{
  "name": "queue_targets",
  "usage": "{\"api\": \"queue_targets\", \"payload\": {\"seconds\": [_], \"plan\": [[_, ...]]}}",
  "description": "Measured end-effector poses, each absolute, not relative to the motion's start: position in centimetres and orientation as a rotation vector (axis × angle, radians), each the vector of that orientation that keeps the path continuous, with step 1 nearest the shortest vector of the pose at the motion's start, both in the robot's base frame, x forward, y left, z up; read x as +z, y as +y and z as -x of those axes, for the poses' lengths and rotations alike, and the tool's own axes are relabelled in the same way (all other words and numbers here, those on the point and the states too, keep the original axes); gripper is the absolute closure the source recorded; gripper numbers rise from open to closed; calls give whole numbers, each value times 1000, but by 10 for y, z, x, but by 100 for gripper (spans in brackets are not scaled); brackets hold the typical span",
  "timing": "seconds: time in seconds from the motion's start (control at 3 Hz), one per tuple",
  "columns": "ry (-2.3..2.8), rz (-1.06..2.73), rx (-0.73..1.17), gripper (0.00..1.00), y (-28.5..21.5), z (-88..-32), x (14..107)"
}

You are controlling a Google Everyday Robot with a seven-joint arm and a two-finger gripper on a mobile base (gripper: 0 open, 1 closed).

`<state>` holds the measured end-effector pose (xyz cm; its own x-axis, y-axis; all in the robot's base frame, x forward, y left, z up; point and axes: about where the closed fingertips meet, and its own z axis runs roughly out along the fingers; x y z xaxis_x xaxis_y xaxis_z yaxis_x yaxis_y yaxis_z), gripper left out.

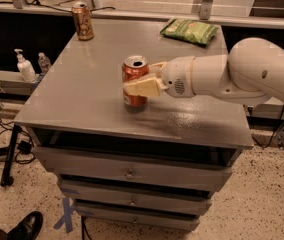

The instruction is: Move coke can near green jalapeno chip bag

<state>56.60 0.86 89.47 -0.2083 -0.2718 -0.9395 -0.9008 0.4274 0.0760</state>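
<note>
The coke can (132, 72) is seen upright near the middle of the grey worktop (77, 96), slightly towards its near edge. It is clasped by the pincer (143, 79), which reaches in from the right at the end of a white arm (242, 74). One cream finger (141, 87) is laid across the near side of the can, and the other is partly hidden behind its far right side. The pincer is thus closed to the width of the can and has hold of it. Whether the can's base rests on the worktop or is raised just above it cannot be told.

The green jalapeno chip bag (189, 31) is laid flat at the far right corner of the worktop, well apart from the coke can. A gold-brown can (82, 20) is stood upright at the far left corner.

Three drawers (129, 171) with small knobs are stacked under the worktop. A pump bottle (24, 66) and a small clear bottle (44, 62) are placed on a lower ledge to the left. A black shoe (27, 226) is seen on the speckled floor at the near left.
</note>
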Motion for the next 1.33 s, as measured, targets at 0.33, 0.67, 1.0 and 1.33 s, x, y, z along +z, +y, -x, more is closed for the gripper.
{"api": "queue_targets", "payload": {"seconds": [0.33, 0.67, 1.0, 1.33], "plan": [[1695, 1021, 687, 100, -33, -591, 927], [1681, 1011, 659, 100, -41, -597, 940], [1679, 1011, 649, 100, -43, -599, 941], [1674, 969, 589, 100, -65, -616, 951]]}}
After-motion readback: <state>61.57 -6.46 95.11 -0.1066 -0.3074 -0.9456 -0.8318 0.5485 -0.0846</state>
